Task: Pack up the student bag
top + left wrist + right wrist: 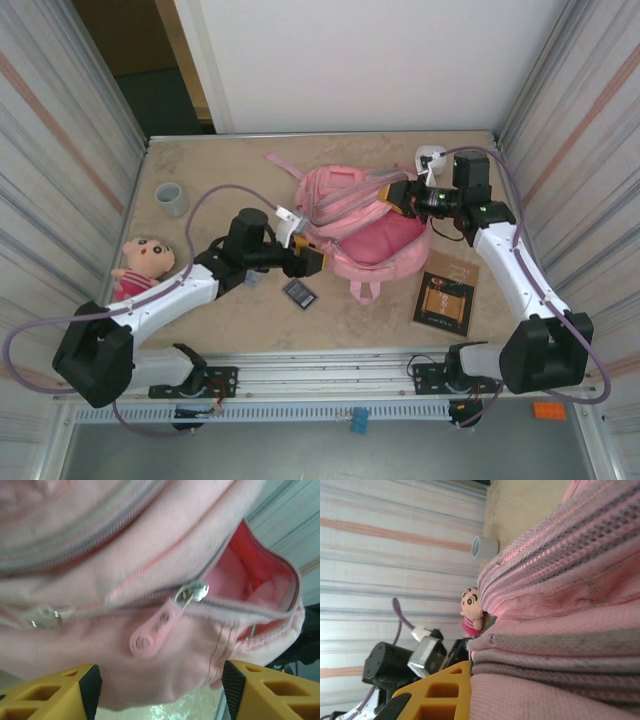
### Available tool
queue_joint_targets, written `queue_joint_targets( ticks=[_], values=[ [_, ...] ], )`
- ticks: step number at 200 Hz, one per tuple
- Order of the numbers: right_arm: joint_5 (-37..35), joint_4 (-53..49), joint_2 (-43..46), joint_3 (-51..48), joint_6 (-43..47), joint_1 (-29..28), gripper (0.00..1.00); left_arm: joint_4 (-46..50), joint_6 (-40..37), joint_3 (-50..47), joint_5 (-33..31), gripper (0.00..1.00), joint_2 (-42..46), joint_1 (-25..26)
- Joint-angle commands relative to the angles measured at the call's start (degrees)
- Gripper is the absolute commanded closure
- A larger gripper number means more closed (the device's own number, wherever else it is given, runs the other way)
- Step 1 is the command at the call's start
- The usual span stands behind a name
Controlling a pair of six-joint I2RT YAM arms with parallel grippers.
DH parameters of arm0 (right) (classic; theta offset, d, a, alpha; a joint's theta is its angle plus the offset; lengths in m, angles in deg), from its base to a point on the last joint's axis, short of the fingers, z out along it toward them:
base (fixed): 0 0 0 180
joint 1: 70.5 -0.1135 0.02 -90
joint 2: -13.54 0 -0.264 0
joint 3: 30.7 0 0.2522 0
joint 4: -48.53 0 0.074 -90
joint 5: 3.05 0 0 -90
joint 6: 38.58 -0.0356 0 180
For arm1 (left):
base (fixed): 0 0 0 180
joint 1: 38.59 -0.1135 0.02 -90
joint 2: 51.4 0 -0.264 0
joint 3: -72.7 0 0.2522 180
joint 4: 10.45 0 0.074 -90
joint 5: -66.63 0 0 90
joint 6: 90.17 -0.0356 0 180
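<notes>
Beige, stone-patterned surface (350, 325) between striped cloth curtains (70, 150), with a pink backpack (350, 215) lying at its middle, main pocket gaping.
At the backpack's near-left corner the left end effector (314, 262) has its yellow fingers (80, 690) standing apart, with pink fabric and a zipper pull (150, 635) in the gap. The right end effector (402, 196) is clamped on the fabric at the far-right rim of the opening. A doll (143, 266) and a cup (170, 198) sit to the left, and a dark booklet (445, 297) lies to the right.
</notes>
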Motion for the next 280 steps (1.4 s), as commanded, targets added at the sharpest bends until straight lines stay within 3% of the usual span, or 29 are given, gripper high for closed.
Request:
queue_joint_targets(
  ticks=[1,56,84,118,150,178,225,247,268,280],
  values=[
    [6.62,-0.59,-0.24,4.07,4.99,-0.58,0.92,-10.07,3.61,-2.60,4.74,0.29,0.68,-0.43],
    [7.78,-2.03,-1.14,4.11,6.41,-1.05,0.92,-12.43,2.29,2.76,8.36,0.34,-6.76,0.36],
    [7.53,-2.41,-1.45,4.02,6.93,-0.67,0.93,-11.11,0.52,4.66,8.47,0.48,-7.92,0.89],
    [6.57,-1.90,-2.07,3.58,6.25,-0.49,0.93,-6.49,-2.74,6.43,8.76,0.82,-7.72,2.34],
    [4.17,2.55,-1.58,1.02,1.67,-0.67,0.80,-5.57,-3.47,6.73,7.72,0.99,-7.82,3.75],
    [-1.79,10.48,1.18,-5.52,-6.44,-2.89,0.53,-5.36,-3.06,6.90,5.54,1.00,-7.72,4.30],
    [-19.59,19.92,9.96,-18.39,-16.22,-11.62,0.48,-7.82,-1.35,7.40,3.47,1.00,-7.84,5.70],
    [-22.74,20.68,10.01,-19.49,-16.59,-13.99,0.55,-7.86,-1.03,7.44,2.53,1.00,-8.17,5.98],
    [-19.88,19.67,8.64,-17.41,-14.91,-13.54,0.83,-3.81,-1.17,7.60,-3.57,1.00,-7.65,5.97],
    [-16.74,17.11,8.29,-14.68,-12.01,-12.15,0.93,-0.02,-1.19,7.38,-9.09,1.00,-7.22,5.66]
  ],
)
